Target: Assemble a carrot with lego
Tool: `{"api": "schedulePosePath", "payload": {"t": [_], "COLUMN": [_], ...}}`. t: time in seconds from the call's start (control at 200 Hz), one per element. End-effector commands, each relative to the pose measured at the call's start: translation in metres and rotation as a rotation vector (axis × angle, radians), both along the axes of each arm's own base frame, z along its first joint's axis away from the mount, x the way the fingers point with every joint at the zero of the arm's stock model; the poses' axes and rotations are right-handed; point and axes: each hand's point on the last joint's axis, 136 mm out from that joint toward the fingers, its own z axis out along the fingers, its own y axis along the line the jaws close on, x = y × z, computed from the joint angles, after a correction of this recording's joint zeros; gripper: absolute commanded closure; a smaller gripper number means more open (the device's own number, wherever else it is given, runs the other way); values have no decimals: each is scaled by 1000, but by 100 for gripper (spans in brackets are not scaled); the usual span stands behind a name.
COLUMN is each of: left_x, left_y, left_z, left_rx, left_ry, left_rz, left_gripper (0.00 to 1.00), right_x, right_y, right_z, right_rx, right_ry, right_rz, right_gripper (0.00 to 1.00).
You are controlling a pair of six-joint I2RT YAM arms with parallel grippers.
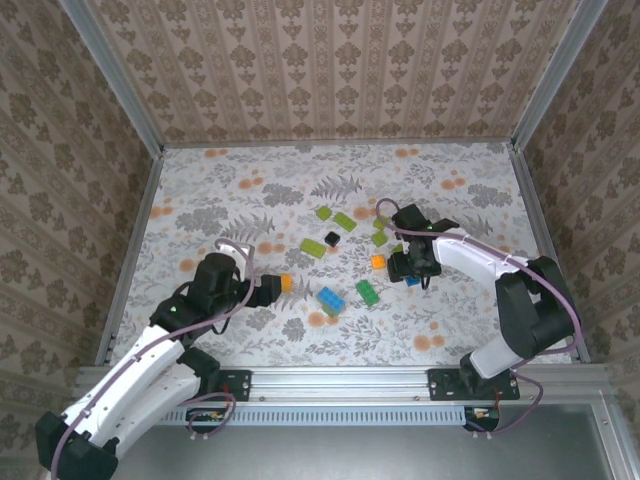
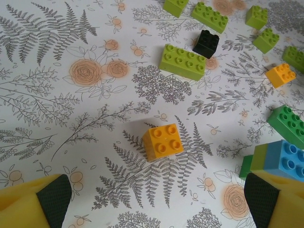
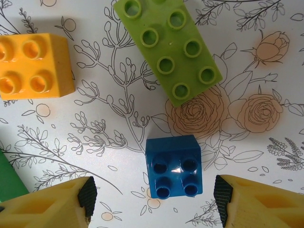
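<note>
Gaping wide, the right pincer (image 3: 155, 195) flanks a blue brick (image 3: 173, 164), apparently untouched, indistinct overhead.

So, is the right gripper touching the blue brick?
Apart. In the right wrist view the right gripper stands open around the blue brick, bare table showing on both sides.

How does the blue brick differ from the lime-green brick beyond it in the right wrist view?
The blue brick is square with four studs; the lime-green brick is long with two rows of studs. The blue brick lies between the fingers of the open right claw; the lime-green brick lies slanted beyond them. Both sit studs up on the table, not touching.
</note>
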Motion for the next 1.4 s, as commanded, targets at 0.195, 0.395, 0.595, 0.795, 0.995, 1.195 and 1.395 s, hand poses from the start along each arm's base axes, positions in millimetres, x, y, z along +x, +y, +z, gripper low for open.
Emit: {"api": "schedulePosePath", "payload": {"t": [0.195, 0.395, 0.595, 0.795, 0.995, 1.195, 1.395], "left_x": [-3, -5, -7, -9, -15, -33, -40], "left_y": [-5, -6, -10, -14, -20, -34, -41], "left_z": [3, 4, 3, 2, -2, -14, -10], "left_rx": [17, 15, 12, 16, 18, 24, 15], "left_ry": [-44, -62, -61, -65, -63, -55, -84], "left_rz": [-47, -55, -76, -99, -141, -231, -281], "left_gripper": [4, 4, 5, 6, 7, 8, 9], "right_x": [-10, -13, -15, -15, -15, -16, -13], "right_y": [2, -1, -3, -5, -6, -5, 0], "right_z": [-15, -19, -24, -27, -27, -29, -16], "right_rx": [18, 5, -11, -15, -13, -8, 22], "right_ry": [74, 85, 103, 110, 112, 119, 90], "right_rz": [-11, -22, -29, -38, -41, -38, -29], "right_gripper": [33, 38, 39, 41, 52, 64, 70]}}
